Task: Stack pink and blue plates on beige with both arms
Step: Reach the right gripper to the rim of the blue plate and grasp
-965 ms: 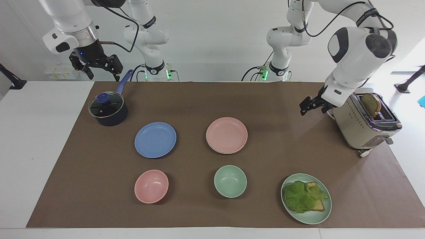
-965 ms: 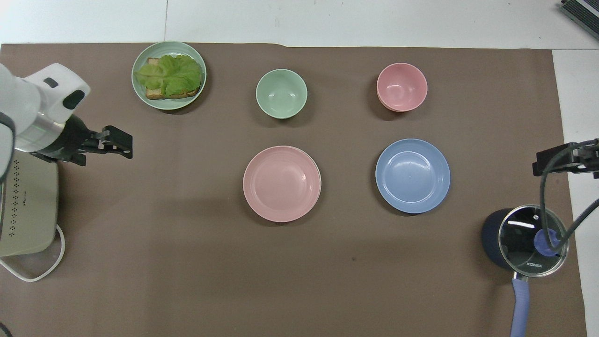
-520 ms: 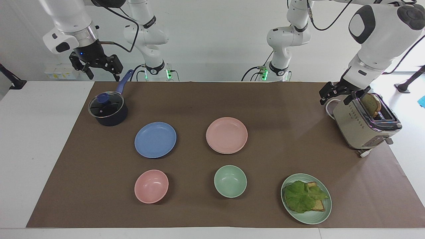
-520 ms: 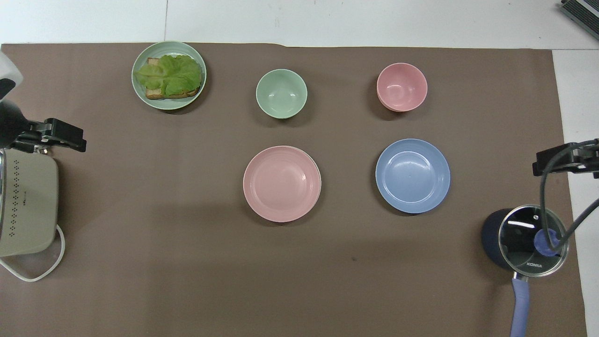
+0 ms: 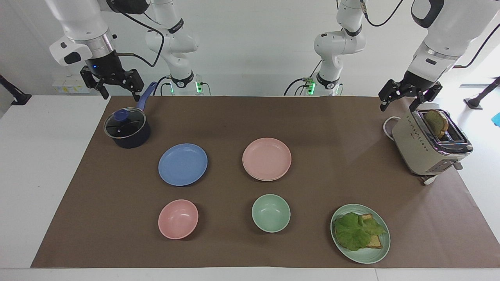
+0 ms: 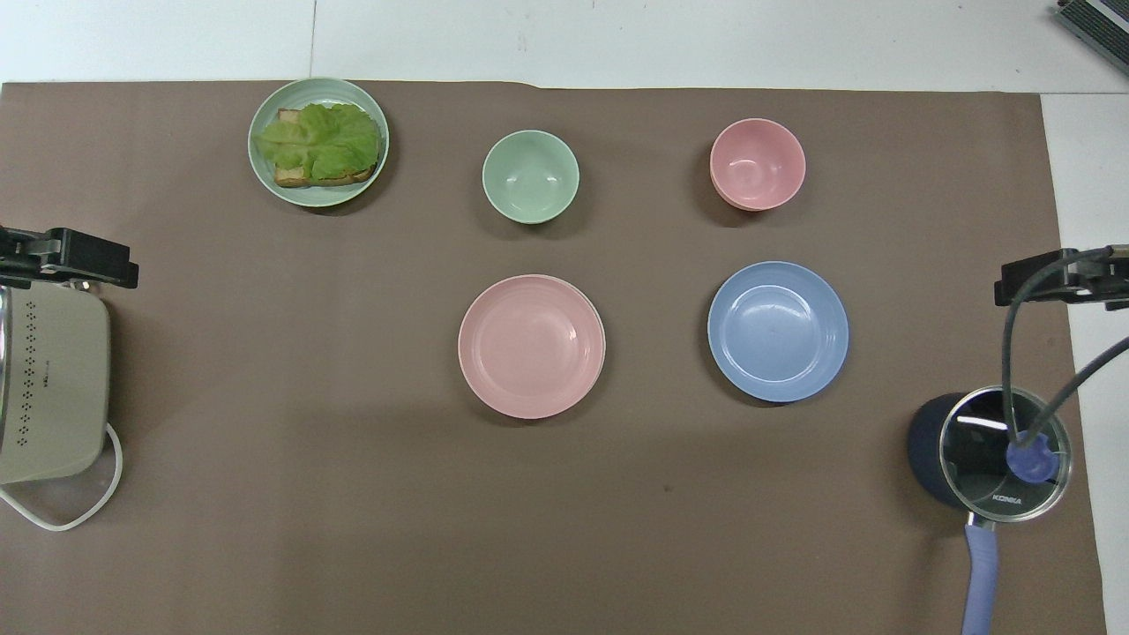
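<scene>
- Black right gripper [image 5: 116,86] hangs open over the pot [image 5: 127,130], holding nothing.
- Blue plate [image 5: 183,164] lies alone; it needs lifting next.
- Pink plate [image 5: 266,158] covers the beige plate [image 5: 269,179].
- Left gripper [image 5: 406,98] hangs open over the toaster [image 5: 429,146].

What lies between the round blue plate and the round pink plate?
Nothing: only bare brown mat separates the round blue plate from the round pink plate, clearest in the overhead view.
</scene>
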Controlling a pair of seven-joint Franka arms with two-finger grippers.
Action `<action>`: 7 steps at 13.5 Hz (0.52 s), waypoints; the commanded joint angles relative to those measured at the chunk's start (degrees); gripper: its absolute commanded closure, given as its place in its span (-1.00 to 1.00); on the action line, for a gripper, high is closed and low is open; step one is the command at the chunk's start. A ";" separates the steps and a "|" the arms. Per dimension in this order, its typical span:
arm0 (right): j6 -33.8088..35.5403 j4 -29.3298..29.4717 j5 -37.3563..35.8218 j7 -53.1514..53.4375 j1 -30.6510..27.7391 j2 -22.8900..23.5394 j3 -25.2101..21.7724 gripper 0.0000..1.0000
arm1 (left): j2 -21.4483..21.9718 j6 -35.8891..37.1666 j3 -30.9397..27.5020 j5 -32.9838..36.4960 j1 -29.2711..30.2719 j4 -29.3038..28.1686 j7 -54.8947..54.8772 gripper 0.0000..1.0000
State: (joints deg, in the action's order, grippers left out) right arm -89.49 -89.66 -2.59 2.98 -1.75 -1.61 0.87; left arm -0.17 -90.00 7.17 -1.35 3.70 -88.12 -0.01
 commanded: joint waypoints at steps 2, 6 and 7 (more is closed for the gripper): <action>-9.44 -9.01 1.36 -1.66 -0.53 -1.03 -0.17 -1.00 | 0.35 0.96 0.21 0.65 0.17 -0.12 -0.43 -1.00; -22.81 -20.44 1.36 -1.75 -0.62 0.90 -0.17 -1.00 | 0.35 0.96 0.21 0.64 0.17 -0.12 -0.43 -1.00; -26.66 -23.51 1.36 -1.84 -0.62 1.69 -0.17 -1.00 | 0.35 0.96 0.21 0.65 0.17 -0.12 -0.43 -1.00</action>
State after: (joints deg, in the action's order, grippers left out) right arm -110.43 -107.43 -2.59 2.98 -1.84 0.16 0.87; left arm -0.17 -89.94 7.17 -1.35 3.70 -88.12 -0.01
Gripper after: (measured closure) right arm 0.000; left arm 0.000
